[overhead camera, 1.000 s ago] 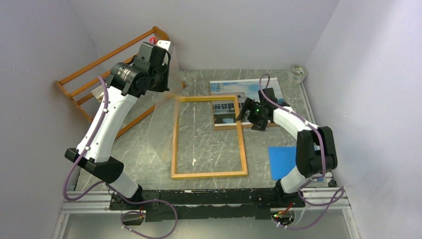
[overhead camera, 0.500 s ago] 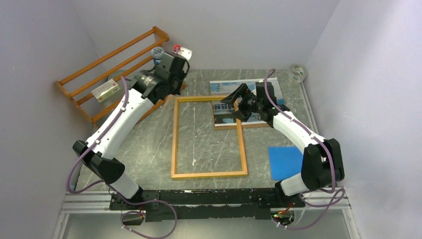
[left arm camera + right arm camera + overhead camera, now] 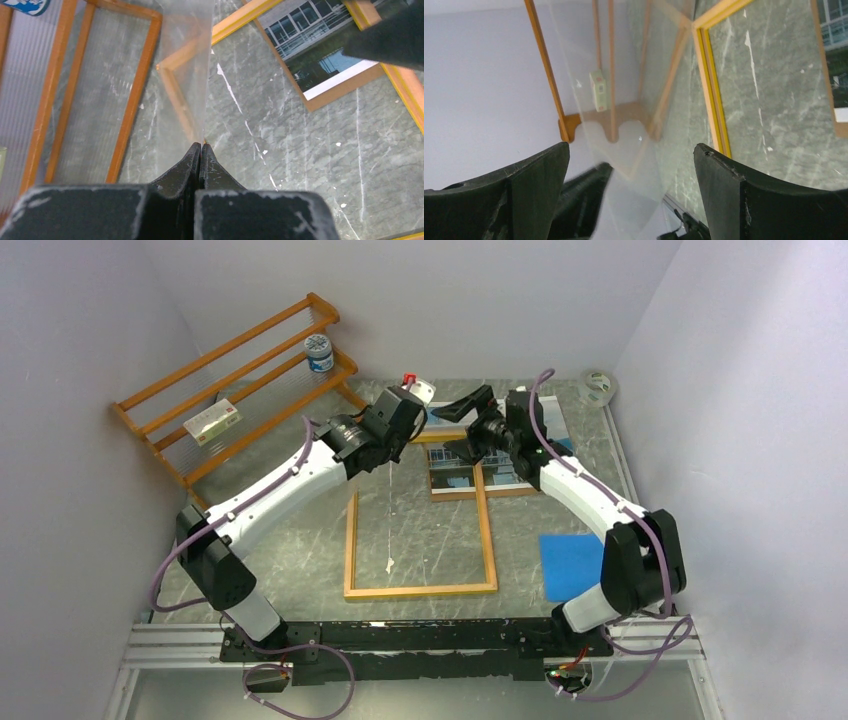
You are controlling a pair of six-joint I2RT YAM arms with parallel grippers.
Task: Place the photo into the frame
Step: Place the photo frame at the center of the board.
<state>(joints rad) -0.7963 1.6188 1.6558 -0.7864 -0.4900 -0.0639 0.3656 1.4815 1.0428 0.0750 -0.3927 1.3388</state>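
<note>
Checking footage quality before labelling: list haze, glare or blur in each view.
Left wrist: the clear pane pinched in the left fingers washes out the rack behind it. Right wrist: same milky haze over the rack; right fingers loom dark. Top external: evenly lit, sharp, pane just a thin line.

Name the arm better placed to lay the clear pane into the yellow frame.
Left. The left end effector is shut on the pane's edge and holds it above the frame. The right end effector is open and holds nothing.

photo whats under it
A brown backing board shows as a rim past the edges of the photo. Whether anything lies between them is covered by the print.
</note>
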